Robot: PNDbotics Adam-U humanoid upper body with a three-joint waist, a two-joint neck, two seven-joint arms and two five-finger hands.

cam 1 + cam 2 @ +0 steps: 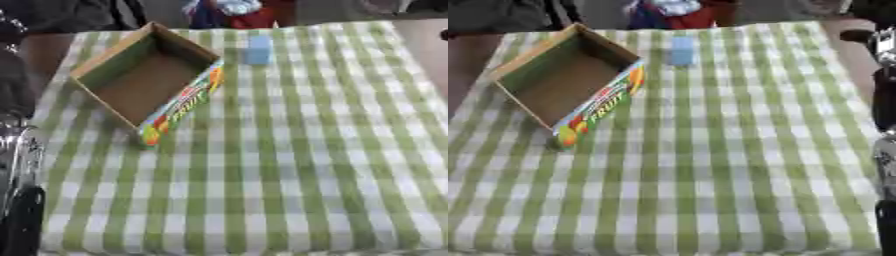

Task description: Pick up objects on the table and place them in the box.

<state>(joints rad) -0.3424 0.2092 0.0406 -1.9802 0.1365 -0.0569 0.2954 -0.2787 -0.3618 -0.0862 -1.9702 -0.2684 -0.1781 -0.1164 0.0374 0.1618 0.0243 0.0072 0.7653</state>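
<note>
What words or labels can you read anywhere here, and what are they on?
"FRUIT": in yellow letters on the printed outer side of the box, readable in both eye views.
The rest of the print on that side is coloured shapes, too blurred to read.
The blue block on the checked cloth shows no readable text.

Near the open cardboard box with the colourful printed side (144,80), only a small pale blue block (258,49) stands just beyond its right corner; the green-checked counter (306,165) in front lies wide.
</note>
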